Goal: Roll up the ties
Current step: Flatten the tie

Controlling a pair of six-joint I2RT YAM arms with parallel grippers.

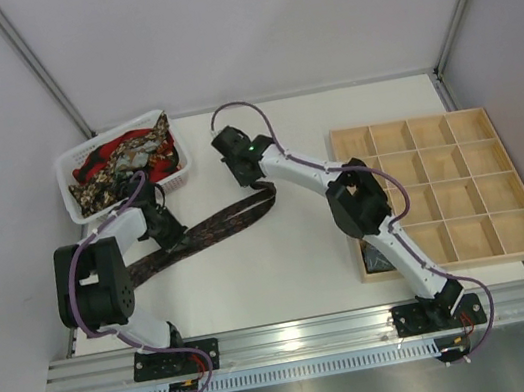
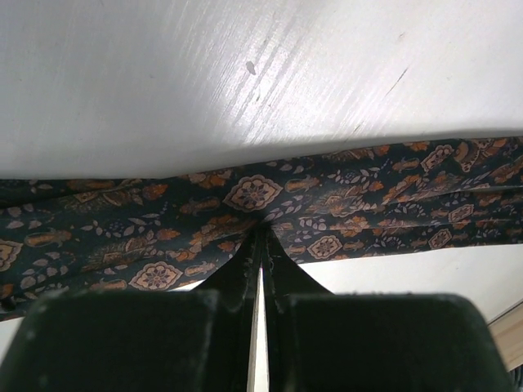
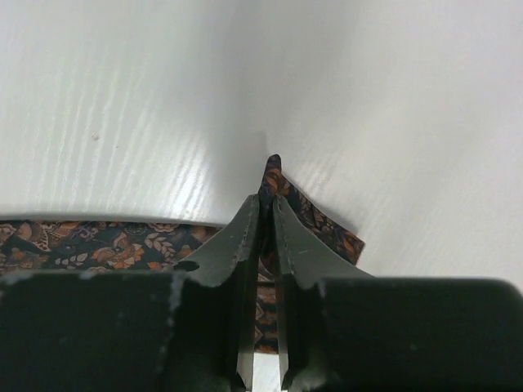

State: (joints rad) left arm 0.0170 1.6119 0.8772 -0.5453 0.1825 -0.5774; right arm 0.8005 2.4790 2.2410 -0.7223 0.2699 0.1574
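A dark tie (image 1: 217, 228) with an orange floral pattern lies stretched across the white table, running from lower left to upper right. My left gripper (image 1: 169, 235) is shut on it partway along, and the fabric puckers at its tips (image 2: 261, 233) in the left wrist view, where the tie (image 2: 368, 196) spans the frame. My right gripper (image 1: 258, 186) is at the tie's wide upper-right end. In the right wrist view the right gripper (image 3: 267, 202) is shut on the tie (image 3: 323, 224), whose end is lifted and folded between the jaws.
A white basket (image 1: 70, 169) at the back left holds several more ties (image 1: 129, 159) in red and gold-black. A wooden compartment tray (image 1: 463, 183) stands at the right. A dark object (image 1: 375, 259) sits in its near-left compartment, partly hidden by the right arm.
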